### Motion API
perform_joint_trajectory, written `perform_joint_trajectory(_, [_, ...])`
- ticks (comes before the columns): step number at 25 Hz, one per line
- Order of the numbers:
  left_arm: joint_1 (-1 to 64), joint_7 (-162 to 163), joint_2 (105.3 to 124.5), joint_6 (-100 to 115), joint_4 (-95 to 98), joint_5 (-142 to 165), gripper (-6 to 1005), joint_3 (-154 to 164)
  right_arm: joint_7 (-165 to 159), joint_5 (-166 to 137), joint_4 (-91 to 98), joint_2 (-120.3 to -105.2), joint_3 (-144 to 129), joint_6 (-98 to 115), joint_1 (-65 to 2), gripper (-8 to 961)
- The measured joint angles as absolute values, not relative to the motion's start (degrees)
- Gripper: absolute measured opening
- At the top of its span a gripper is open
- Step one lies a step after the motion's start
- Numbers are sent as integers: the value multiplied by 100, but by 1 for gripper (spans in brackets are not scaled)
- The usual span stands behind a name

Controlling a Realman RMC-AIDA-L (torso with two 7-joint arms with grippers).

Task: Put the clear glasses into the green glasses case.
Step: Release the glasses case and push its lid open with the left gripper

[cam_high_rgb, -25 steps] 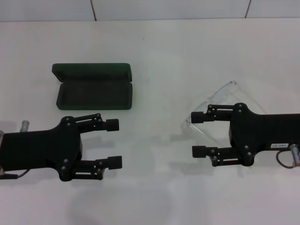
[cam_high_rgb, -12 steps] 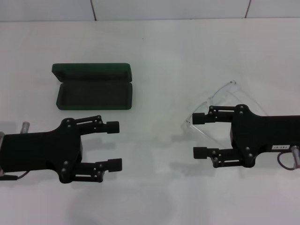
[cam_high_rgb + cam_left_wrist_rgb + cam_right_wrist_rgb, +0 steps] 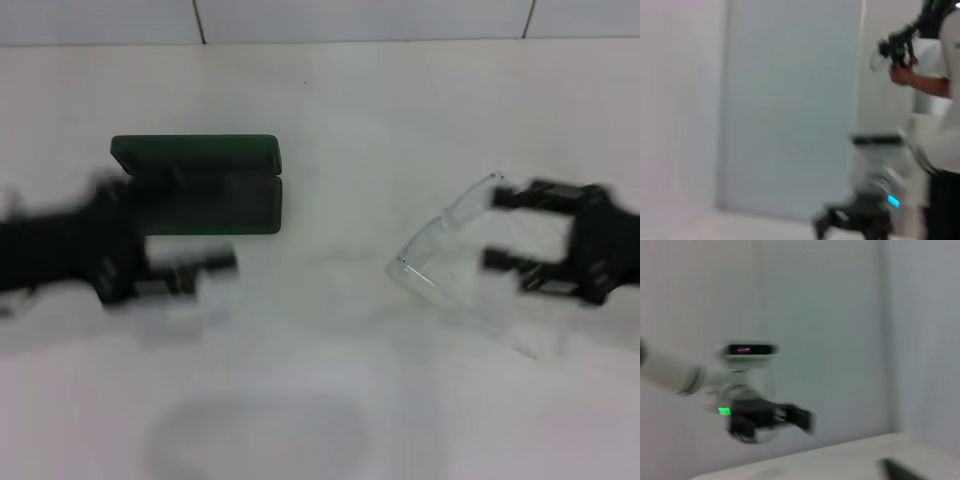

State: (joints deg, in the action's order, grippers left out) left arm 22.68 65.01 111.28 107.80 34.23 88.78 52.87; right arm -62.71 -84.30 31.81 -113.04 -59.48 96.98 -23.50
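Observation:
The green glasses case (image 3: 215, 190) lies open at the left of the white table, lid (image 3: 195, 150) folded back. My left gripper (image 3: 218, 228) is smeared by motion at the case's near left side, partly covering it, and its fingers look open. The clear glasses (image 3: 432, 258) lie right of centre, one thin temple arm (image 3: 478, 188) reaching toward my right gripper (image 3: 500, 228). That gripper stands open just right of the glasses with nothing in it. The right wrist view shows the left gripper (image 3: 771, 417) far off and a corner of the case (image 3: 900, 469).
The white table (image 3: 330, 400) reaches back to a tiled wall (image 3: 360, 18). In the left wrist view a person (image 3: 940, 100) stands beyond the table holding a device (image 3: 895, 47), with the right arm's gripper (image 3: 855, 220) low in front.
Both arms have moved fast and are blurred. The left gripper has drawn back left and up over the case's left end. The right gripper has shifted right and away, uncovering the glasses.

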Motion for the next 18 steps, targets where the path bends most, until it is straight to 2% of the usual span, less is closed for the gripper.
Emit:
perform_joint_trajectory(3, [2275, 6509, 11137, 10786, 3979, 8493, 815, 4776, -6266, -8428, 3160, -11278, -5085, 9757, -1993, 708])
perform_joint_trajectory(11, [2830, 6277, 11210, 9736, 5501, 9207, 814, 4429, -6233, -8421, 2939, -11359, -4296, 9978, -1529, 708])
perform_joint_trajectory(18, [4033, 6369, 11833, 7543, 5573, 12520, 809, 4465, -6153, -8427, 2603, -11378, -4314, 10133, -1453, 707])
